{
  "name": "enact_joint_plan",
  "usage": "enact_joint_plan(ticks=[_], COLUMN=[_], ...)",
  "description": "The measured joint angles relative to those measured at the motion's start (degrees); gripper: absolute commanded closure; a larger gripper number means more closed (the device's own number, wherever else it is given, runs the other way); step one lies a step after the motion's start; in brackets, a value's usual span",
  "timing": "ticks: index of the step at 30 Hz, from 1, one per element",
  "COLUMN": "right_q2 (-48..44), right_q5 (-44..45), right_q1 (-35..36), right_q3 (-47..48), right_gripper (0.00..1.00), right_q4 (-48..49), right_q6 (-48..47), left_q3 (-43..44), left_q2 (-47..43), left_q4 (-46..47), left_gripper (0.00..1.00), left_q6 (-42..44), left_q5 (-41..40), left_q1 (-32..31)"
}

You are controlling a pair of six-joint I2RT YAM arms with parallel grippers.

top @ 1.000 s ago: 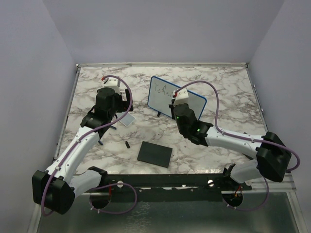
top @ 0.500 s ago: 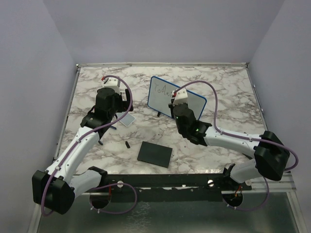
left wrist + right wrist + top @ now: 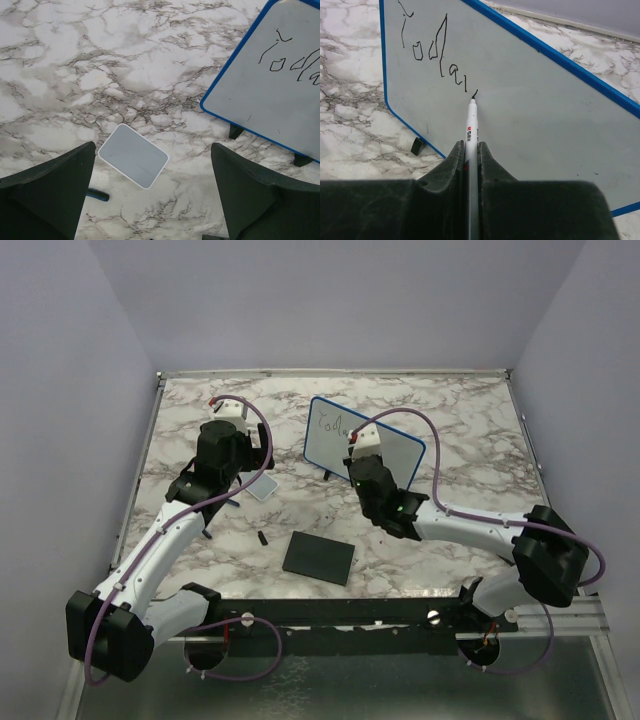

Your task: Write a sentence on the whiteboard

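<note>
Jaws of R gripper (image 3: 471, 147) clamped on marker (image 3: 472, 120), tip at end of sentence (image 3: 427, 50), roughly "Toda" so far. Whiteboard (image 3: 530, 115) stands tilted on counter (image 3: 75, 60). L gripper (image 3: 152, 145) jaws wide apart above grey tile (image 3: 133, 162); black pad (image 3: 318, 557) lies nearer the bases. Vs 1 s ago: R wrist shifted left, L arm unchanged.

Table (image 3: 470, 430): white marble-patterned top with grey veining, thin metal rail along its far and side edges. Carried directly on it: one whiteboard (image 3: 325, 445), blue-rimmed, standing tilted on two small black feet (image 3: 235, 132) near the middle of the far half; one small pale tile (image 3: 262, 487), lying flat, left of the board and apart from it; one black square pad (image 3: 319, 557), flat, toward the near edge; one small black piece (image 3: 262, 538), between tile and pad; two dark blue sticks (image 3: 97, 195), partly hidden.
</note>
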Motion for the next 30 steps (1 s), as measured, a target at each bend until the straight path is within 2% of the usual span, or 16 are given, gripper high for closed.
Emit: enact_joint_plan(ticks=[30], right_q2=[4.81], right_q5=[-1.31], right_q1=[0.09], right_q3=[2.58], right_gripper=[1.0], right_q4=[0.24], right_q6=[0.04], left_q3=[-0.02], left_q2=[-0.02], left_q4=[0.0], left_gripper=[0.01], left_q6=[0.0], left_q5=[0.0], left_q1=[-0.22])
